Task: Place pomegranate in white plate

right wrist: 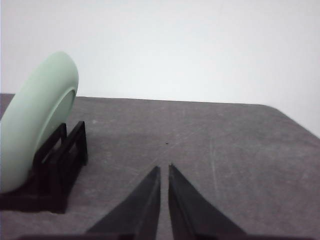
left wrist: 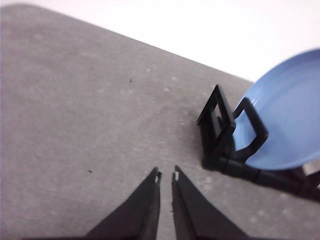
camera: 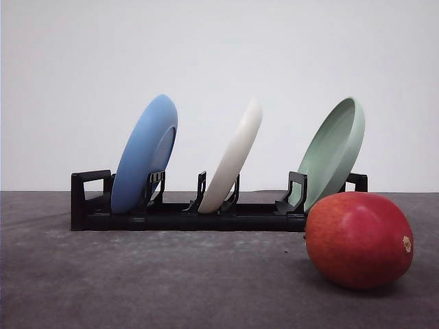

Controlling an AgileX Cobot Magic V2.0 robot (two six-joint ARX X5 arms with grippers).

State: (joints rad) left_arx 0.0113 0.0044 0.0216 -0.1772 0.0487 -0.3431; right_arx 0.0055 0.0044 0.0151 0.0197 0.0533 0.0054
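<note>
The pomegranate [camera: 359,239], a large red fruit with a tan scar at its right end, lies on the dark table at the front right. The white plate [camera: 233,157] stands on edge in the middle slot of a black rack [camera: 178,216]. In the left wrist view my left gripper [left wrist: 166,176] is shut with nothing in it, above bare table near the rack's end. In the right wrist view my right gripper [right wrist: 164,169] is shut and holds nothing, beside the rack's other end.
A blue plate [camera: 145,153] leans in the rack's left slot and shows as the blue plate [left wrist: 287,120] in the left wrist view. A pale green plate [camera: 333,151] leans in the right slot, just behind the fruit; the green plate [right wrist: 37,112] stands near my right gripper.
</note>
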